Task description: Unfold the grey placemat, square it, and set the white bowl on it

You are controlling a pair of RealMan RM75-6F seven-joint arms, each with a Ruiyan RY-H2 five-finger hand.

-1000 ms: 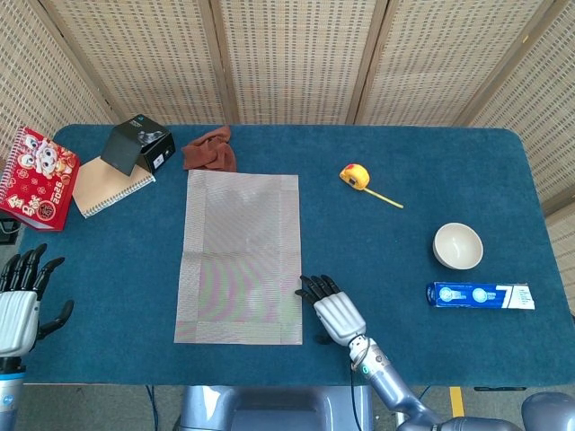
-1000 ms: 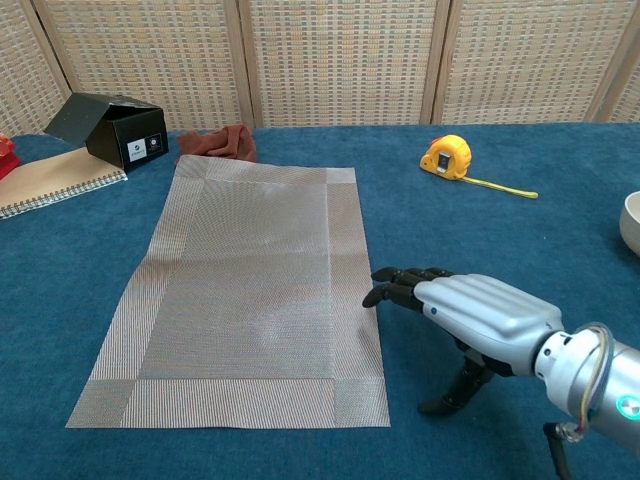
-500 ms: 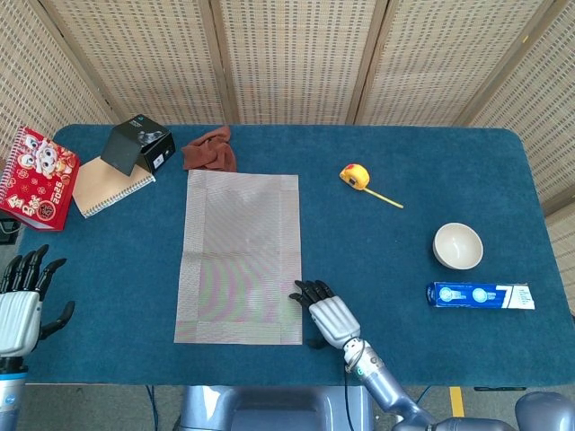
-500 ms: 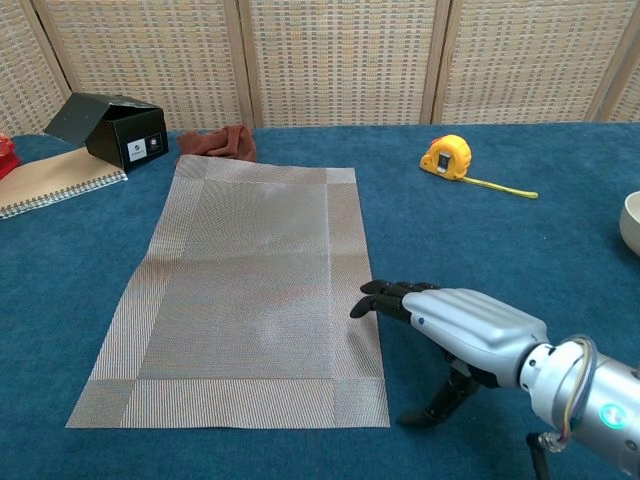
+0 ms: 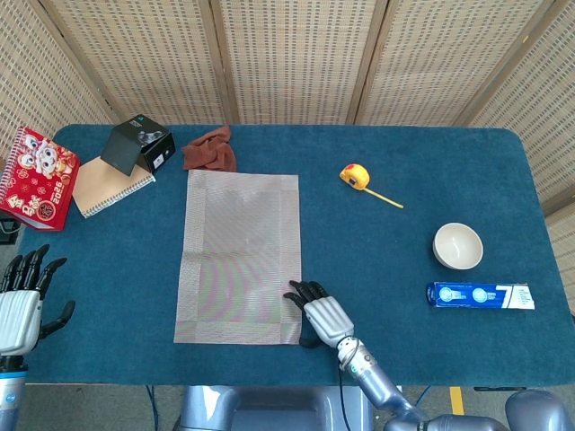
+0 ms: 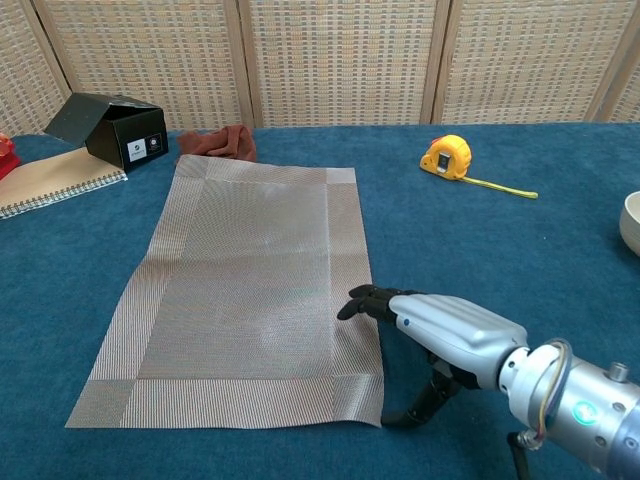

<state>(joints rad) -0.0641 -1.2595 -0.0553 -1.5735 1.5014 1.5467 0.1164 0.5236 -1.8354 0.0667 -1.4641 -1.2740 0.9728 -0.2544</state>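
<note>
With the grey placemat [image 5: 239, 257] already lying open mid-bench, squaring seems in hand: the right hand [image 6: 437, 325] presses empty fingertips [image 6: 357, 300] on its near-right edge, the white bowl [image 5: 457, 245] waiting far right.

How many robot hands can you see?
2. The right hand sits at the near right edge of the grey placemat. The left hand hangs off the table's near left corner.

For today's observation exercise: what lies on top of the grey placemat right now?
Only the fingertips of the right hand overlap the grey placemat, at its right border near the front corner. The rest is bare. What lies underneath it, if anything, cannot be seen.
</note>
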